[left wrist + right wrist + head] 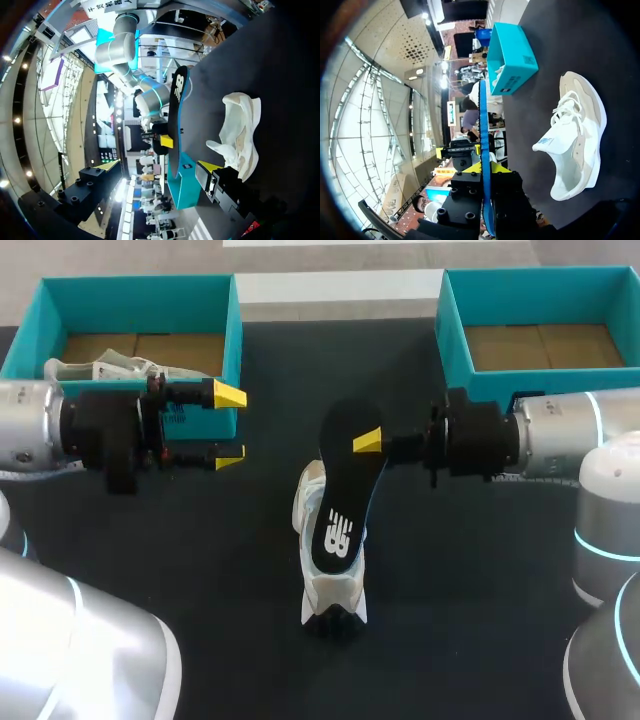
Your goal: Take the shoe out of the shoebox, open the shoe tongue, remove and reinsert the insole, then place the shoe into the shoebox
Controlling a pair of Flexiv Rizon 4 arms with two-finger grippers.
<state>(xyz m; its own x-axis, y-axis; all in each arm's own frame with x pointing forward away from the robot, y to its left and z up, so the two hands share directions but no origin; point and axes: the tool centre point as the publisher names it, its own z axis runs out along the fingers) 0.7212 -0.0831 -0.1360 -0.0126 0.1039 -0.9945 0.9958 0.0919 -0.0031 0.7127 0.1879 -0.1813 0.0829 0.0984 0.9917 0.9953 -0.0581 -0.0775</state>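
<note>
Dark desk [480, 570], left box [235, 330] upper left, right box [450, 330] upper right. The shoe [335, 595] lies lower centre. Over it hangs the insole [345, 490], pinched near its upper end by my right tool [368, 440]. I judge it light and fairly stiff, best gripped at an edge. Left tool [230, 426], at mid-left, gapes wide and empty.

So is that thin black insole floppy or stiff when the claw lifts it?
Probably fairly stiff: the thin black insole, pinched near one end by the right claw, holds nearly straight. Likely light too; it looks very thin edge-on.
</note>
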